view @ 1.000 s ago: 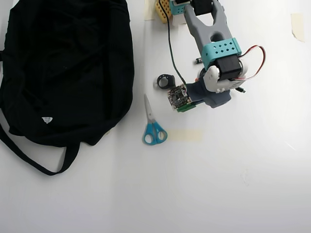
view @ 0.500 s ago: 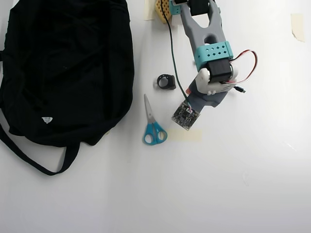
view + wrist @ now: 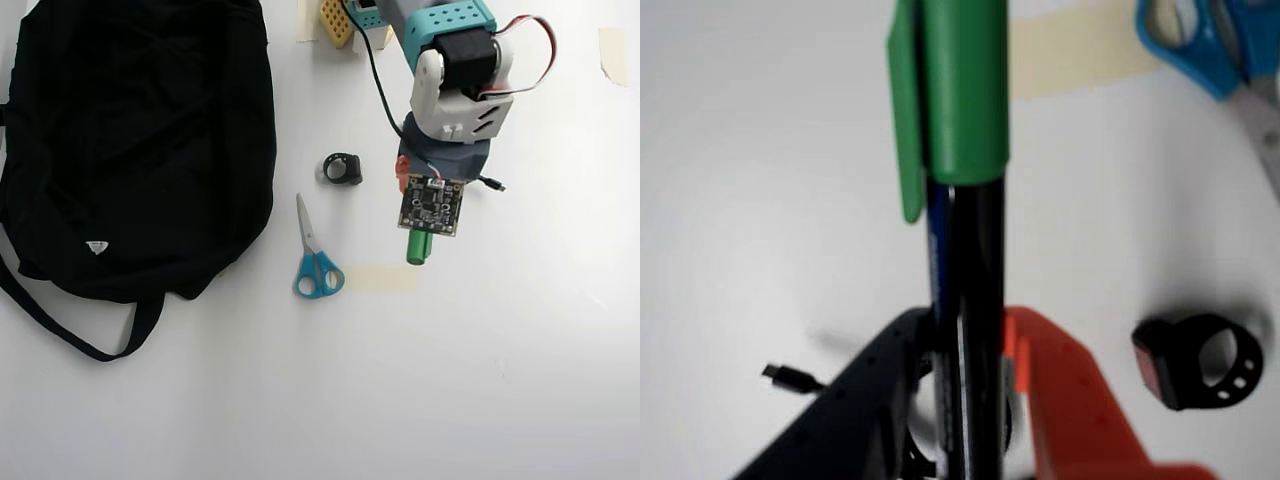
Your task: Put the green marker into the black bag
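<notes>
While the green marker stands clamped by its black barrel between the hand's black and orange fingers, its green cap pokes out below the arm in the overhead view, above the white desk. Scissors lie between it and the black bag at left.

Overhead: bag far left, scissors between it and the marker.

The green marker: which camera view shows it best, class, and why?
The wrist view: the green marker fills the frame, green cap and black barrel clear, clamped in the gripper. The overhead view shows only its green cap tip poking out beneath the arm's circuit board.
</notes>
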